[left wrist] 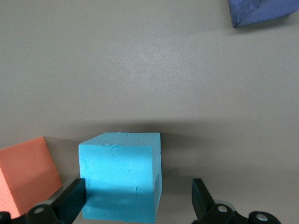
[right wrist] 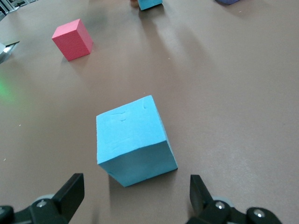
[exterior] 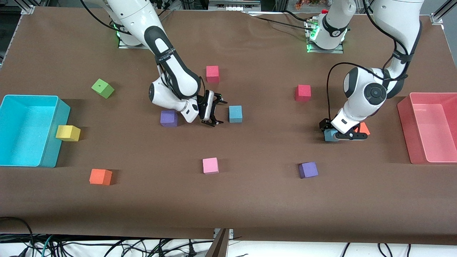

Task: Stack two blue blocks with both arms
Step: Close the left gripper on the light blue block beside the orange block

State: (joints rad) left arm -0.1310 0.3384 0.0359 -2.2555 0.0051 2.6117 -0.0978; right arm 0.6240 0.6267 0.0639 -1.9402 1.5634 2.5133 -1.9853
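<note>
One blue block (exterior: 235,114) sits on the brown table near the middle. My right gripper (exterior: 218,112) hangs open just beside it, toward the right arm's end. In the right wrist view this block (right wrist: 133,140) lies ahead of the open fingertips (right wrist: 71,191), not between them. The second blue block (exterior: 329,135) sits toward the left arm's end. My left gripper (exterior: 340,134) is down at the table around it. In the left wrist view the block (left wrist: 120,175) stands between the open fingers (left wrist: 72,198); one finger is at its side, the other stands clear.
An orange block (exterior: 364,128) sits right beside the left gripper. A purple block (exterior: 169,118) sits by the right arm's wrist. Red blocks (exterior: 303,92) (exterior: 212,74), a pink block (exterior: 210,165) and another purple block (exterior: 308,170) are scattered about. A cyan bin (exterior: 60,117) and a pink bin (exterior: 407,117) stand at the table's ends.
</note>
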